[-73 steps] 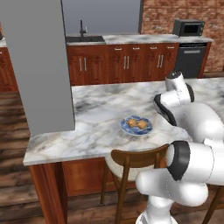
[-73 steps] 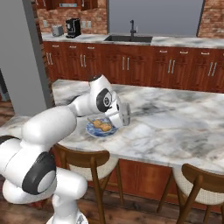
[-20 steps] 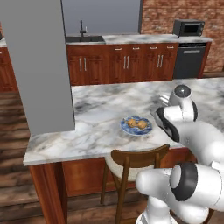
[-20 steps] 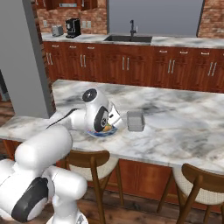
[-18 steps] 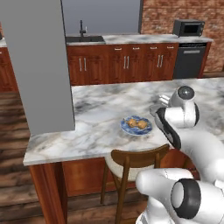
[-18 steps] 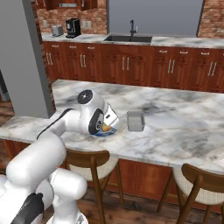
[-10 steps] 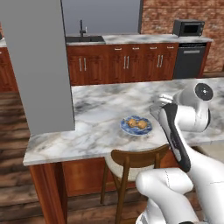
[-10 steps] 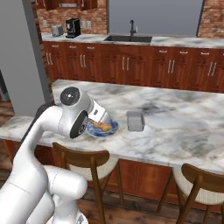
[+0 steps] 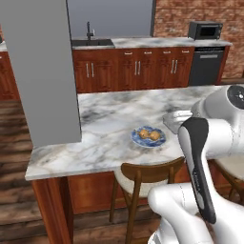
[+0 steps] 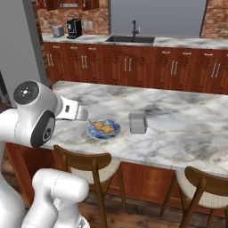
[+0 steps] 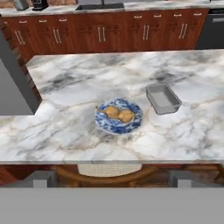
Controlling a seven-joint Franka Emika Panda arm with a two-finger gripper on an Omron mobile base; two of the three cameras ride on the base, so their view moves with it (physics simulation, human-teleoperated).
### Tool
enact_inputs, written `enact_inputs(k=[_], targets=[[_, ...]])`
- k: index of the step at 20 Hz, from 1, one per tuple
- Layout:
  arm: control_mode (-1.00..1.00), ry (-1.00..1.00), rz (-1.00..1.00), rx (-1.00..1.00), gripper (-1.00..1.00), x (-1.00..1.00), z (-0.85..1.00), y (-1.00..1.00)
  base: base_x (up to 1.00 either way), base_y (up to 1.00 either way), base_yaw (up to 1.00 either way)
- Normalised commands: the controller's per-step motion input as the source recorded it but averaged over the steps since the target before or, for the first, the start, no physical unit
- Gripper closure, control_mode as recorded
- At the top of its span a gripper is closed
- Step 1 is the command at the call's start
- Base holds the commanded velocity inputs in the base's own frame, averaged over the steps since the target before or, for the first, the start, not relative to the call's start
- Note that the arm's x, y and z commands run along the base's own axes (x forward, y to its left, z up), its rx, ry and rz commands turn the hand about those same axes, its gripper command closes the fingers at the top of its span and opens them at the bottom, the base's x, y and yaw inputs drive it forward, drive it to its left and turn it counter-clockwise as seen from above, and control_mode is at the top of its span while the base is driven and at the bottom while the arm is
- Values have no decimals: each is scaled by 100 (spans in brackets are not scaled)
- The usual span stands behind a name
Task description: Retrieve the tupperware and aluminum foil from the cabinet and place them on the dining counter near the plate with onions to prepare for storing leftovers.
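Observation:
The grey tupperware [image 11: 163, 98] rests upright on the marble dining counter [image 11: 65, 131], just right of the blue plate with onions [image 11: 118, 115]. Both also appear from the base: tupperware [image 10: 138, 123] beside plate [image 10: 103, 128], and tupperware [image 9: 172, 120], partly behind my arm, beside plate [image 9: 148, 136]. My gripper [image 11: 112, 178] hangs open and empty above the counter's near edge, well back from both, its fingertips [image 11: 43, 178] spread wide. The aluminum foil is out of view, and wooden cabinets show under the back worktop.
Wooden stools [image 10: 84, 164] [image 10: 202, 187] stand tucked under the counter's near side. A grey pillar [image 9: 40, 71] rises at the counter's left end. Behind runs a worktop with sink [image 10: 131, 39], coffee machine [image 10: 74, 28] and microwave [image 9: 205, 30].
The arm has drawn back from the counter towards the base and folded up. The tupperware has been set down on the counter beside the plate, and the jaws have opened.

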Motion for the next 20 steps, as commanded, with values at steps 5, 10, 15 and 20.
enact_inputs(k=[5, 10, 15, 20], targets=[[-100, 0, 2, -16, -100, -77, 22, 5, 0, 0, 0], [100, 0, 0, -3, -100, -13, 1, 0, -75, 6, 2], [100, 0, 0, 0, -100, 0, 0, 0, -86, 86, 26], [100, 0, 0, 0, -100, 0, 0, 0, -11, 100, 38]])
